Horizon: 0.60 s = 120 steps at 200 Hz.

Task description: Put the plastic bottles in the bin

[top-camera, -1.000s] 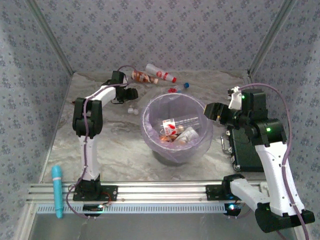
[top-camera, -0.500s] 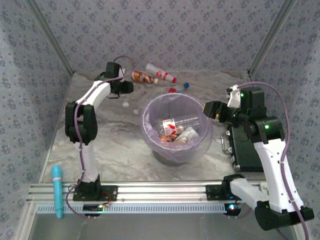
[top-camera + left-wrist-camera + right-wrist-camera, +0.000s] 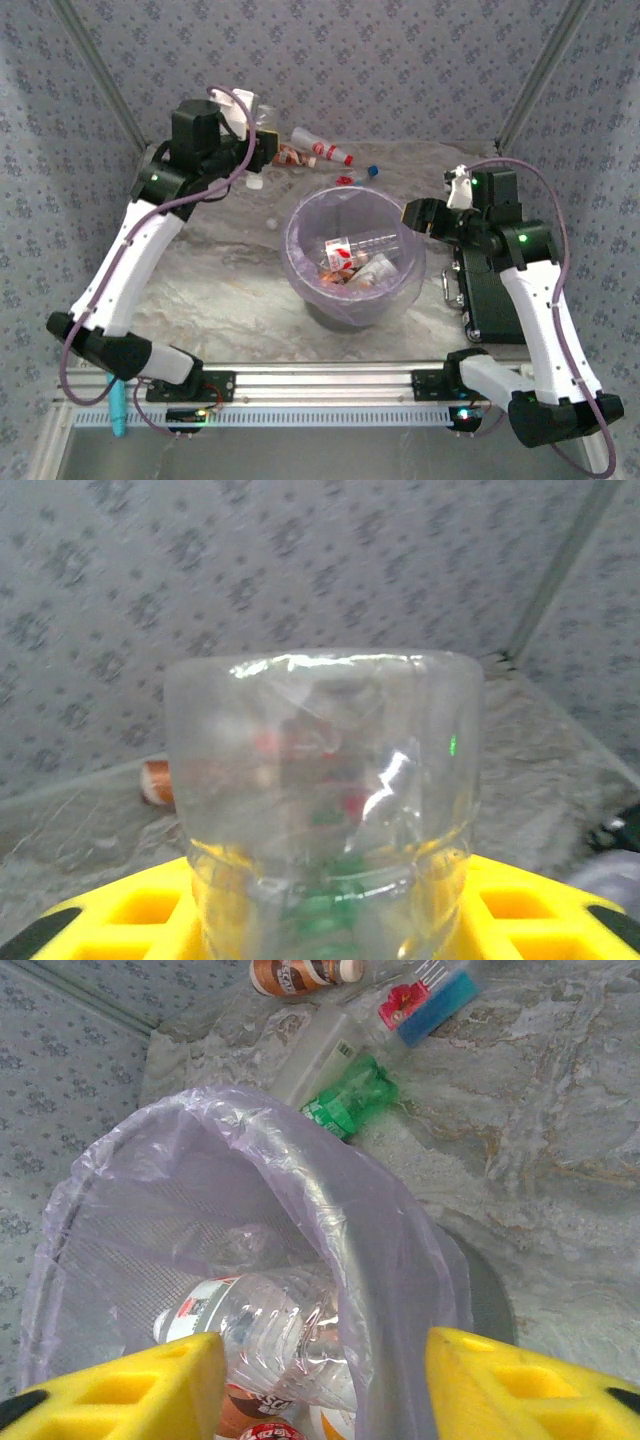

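Up at 11 o'clock from the bin (image 3: pixel 288 245), left gripper (image 3: pixel 258 148) is clamped on a clear bottle (image 3: pixel 325 780). Best carry it over the bin's mid, then let go. At 3 o'clock, right gripper (image 3: pixel 412 217) has jaws apart & empty. More bottles (image 3: pixel 320 147) lie at 12.

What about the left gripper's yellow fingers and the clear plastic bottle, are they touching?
Touching. The left wrist view shows the clear plastic bottle clamped between the yellow fingers, with its sides pressed against both.
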Tool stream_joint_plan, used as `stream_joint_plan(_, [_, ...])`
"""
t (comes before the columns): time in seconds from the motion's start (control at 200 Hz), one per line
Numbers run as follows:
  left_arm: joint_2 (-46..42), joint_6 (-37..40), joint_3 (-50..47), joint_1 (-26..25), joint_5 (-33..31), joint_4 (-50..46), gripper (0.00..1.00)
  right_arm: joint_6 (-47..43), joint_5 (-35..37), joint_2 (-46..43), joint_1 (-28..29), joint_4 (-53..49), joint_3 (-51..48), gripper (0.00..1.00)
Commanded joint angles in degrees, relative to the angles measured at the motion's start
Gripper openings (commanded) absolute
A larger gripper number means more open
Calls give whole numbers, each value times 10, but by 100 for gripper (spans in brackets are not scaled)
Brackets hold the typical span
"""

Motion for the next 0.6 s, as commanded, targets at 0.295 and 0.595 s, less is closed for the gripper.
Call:
stream_joint_plan(0.295, [52, 25, 50, -166, 71, -96, 27, -9, -6, 27, 25, 10, -28, 40])
stream_joint_plan(0.595, [115, 52, 51, -201, 83, -156, 28, -18, 6, 36, 25, 11, -42, 30])
